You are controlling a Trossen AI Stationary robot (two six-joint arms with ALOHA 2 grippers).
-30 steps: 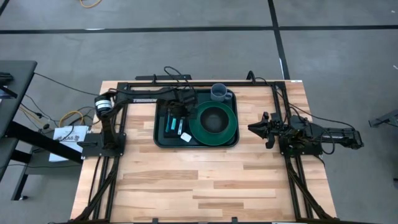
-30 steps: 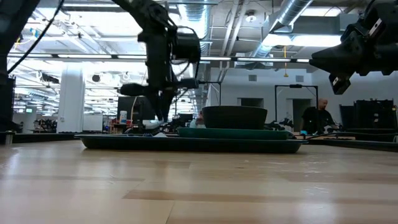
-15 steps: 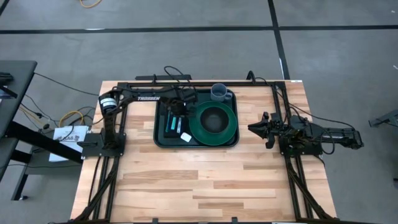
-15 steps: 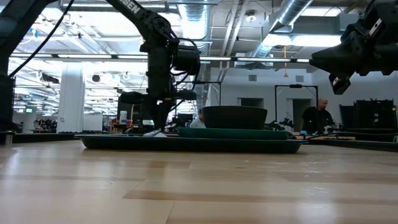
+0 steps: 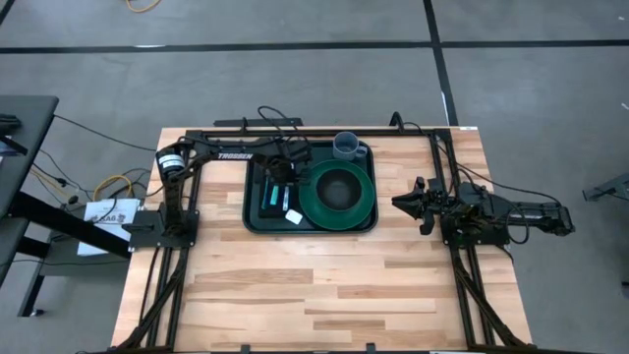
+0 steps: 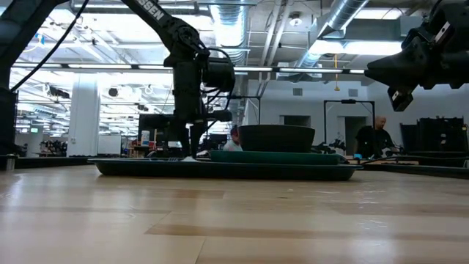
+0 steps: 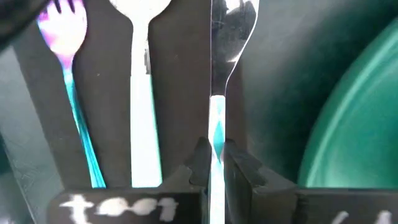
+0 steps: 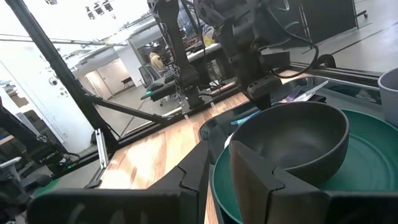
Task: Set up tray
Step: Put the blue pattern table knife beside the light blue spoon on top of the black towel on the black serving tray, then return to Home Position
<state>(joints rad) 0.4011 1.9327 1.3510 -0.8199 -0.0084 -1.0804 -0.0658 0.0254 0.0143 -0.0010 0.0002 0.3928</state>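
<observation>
Large dark rectangular plastic tray [image 5: 256,224] sits mid-table, far half. Holds round green plate [image 5: 366,202] bearing dark bowl [image 5: 340,187], grey cup [image 5: 345,146] at far corner, black flat mat [image 7: 180,93] with teal-handled cutlery. Left gripper [image 7: 214,163] low over mat, pinched on knife [image 7: 219,74]. Right gripper [image 5: 401,203] hovers beside tray, fingers parted, empty.

I read white "TROSSEN" lettering along the left arm [image 5: 228,154] in my overhead view. A paper label [image 5: 106,213] beside the table [image 5: 324,295] carries print too small for me to read.
</observation>
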